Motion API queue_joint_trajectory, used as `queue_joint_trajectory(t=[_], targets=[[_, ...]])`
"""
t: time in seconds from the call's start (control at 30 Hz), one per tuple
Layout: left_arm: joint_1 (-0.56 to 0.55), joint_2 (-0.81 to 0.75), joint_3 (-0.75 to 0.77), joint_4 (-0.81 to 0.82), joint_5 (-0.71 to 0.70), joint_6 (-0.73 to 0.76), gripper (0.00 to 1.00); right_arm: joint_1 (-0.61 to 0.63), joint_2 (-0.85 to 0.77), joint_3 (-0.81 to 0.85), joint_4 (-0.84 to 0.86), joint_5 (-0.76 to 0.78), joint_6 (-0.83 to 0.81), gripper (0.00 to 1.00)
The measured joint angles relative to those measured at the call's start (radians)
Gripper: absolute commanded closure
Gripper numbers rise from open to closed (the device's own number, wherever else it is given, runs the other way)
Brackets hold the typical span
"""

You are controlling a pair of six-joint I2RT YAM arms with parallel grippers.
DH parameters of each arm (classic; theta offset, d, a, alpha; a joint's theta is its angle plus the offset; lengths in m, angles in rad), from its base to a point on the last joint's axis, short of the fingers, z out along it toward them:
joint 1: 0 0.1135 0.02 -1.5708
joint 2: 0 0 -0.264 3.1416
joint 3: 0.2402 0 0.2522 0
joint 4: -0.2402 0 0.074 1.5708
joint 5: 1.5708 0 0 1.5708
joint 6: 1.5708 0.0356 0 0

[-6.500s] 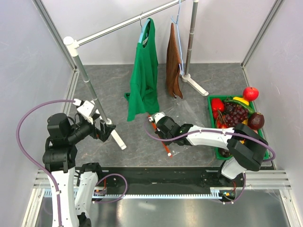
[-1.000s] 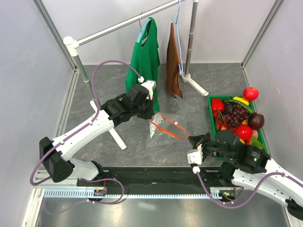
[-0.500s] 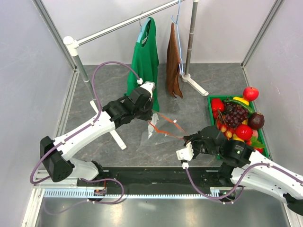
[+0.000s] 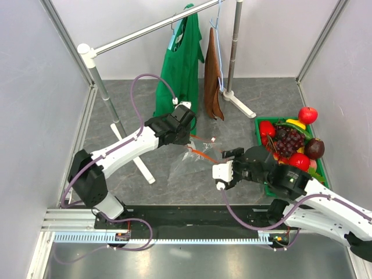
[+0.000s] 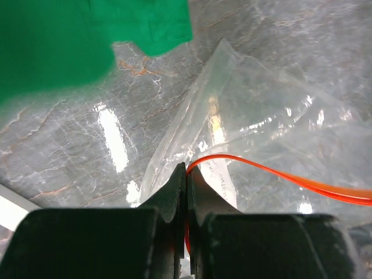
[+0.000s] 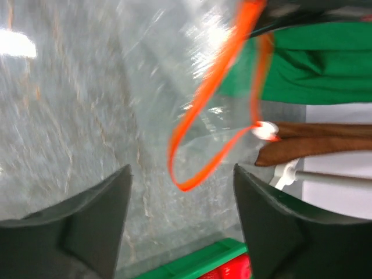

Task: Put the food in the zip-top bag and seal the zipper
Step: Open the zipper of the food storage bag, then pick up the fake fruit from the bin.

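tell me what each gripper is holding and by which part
Left gripper pinches the zip-top bag by its zipper. Right gripper is open, holding nothing.

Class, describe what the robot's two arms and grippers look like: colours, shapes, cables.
The left arm and right arm have white tubular links, black joints and a looping purple cable each. The left gripper and right gripper have black, wedge-shaped fingers.

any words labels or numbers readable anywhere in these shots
None can be read.
The bag carries a faint line of print beside the zipper, close to the left gripper; it is too blurred to read in the left wrist view.
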Motion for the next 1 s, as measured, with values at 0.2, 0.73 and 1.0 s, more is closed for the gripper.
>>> queue_joint_trajectory(t=[0.2, 0.73, 1.0], targets=[[0.011, 0.049, 0.032, -0.010, 0.008, -0.039, 0.98, -0.008, -0.007, 0.166, -0.062, 0.025, 0.176, 0.05], [0.011, 0.050, 0.072, -0.016, 0.057, -0.087, 0.98, -0.503, 0.256, 0.471, -0.277, 0.122, 0.720, 0.02], [0.011, 0.050, 0.059, -0.006, 0.076, -0.087, 0.98, -0.710, 0.368, 0.526, -0.447, 0.033, 0.754, 0.02]])
